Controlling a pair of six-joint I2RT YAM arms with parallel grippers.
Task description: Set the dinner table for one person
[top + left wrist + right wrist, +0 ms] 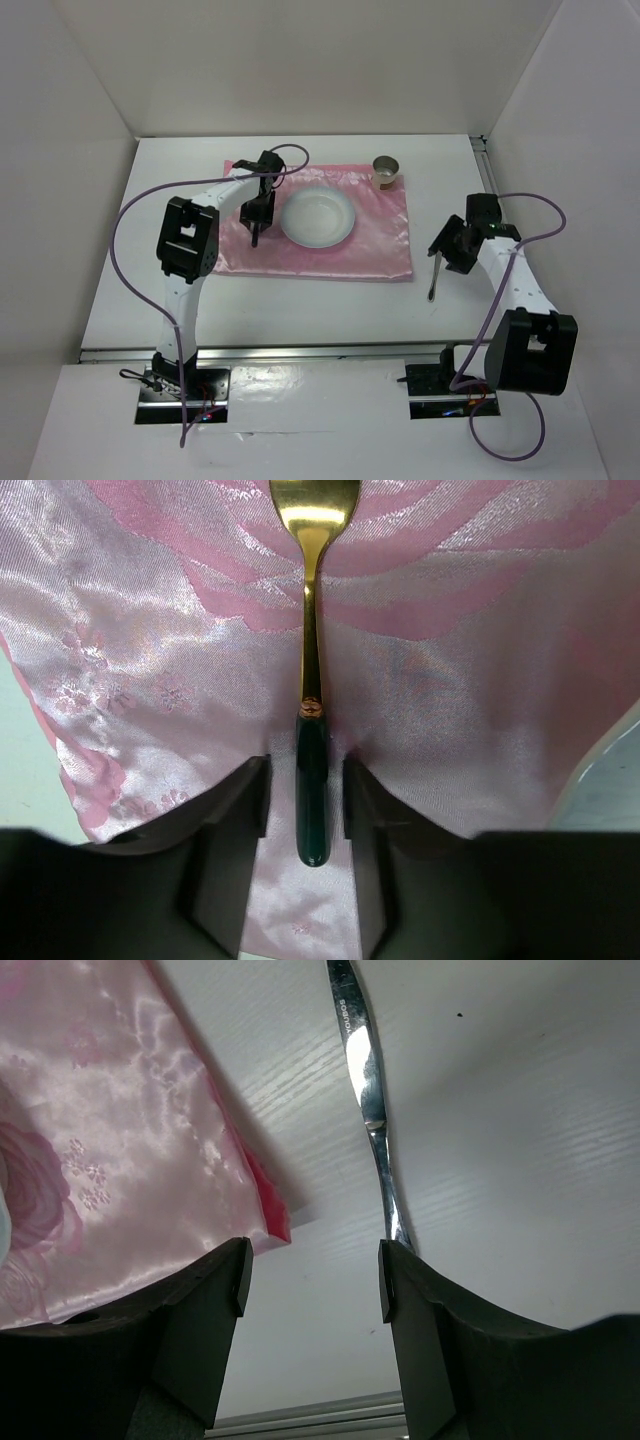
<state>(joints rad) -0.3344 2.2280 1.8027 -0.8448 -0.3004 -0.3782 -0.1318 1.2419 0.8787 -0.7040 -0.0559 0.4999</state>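
Observation:
A gold spoon [312, 630] with a dark green handle lies on the shiny pink cloth [375, 245], left of the white plate [345, 232]. My left gripper [254, 236] stands over it, and in the left wrist view its fingers straddle the handle with a gap on each side, so my left gripper [305, 767] is open. A silver knife [433, 275] lies on the white dinner table [300, 310] just right of the cloth. My right gripper [446, 255] is open and empty above it. In the right wrist view the knife [365, 1090] runs away past the right finger of my right gripper [312, 1255].
A small metal cup [386, 170] stands at the cloth's back right corner. Silver rails run along the table's front edge [300, 351] and right edge [482, 150]. White walls close in the left, back and right. The plate's rim [610, 780] shows in the left wrist view.

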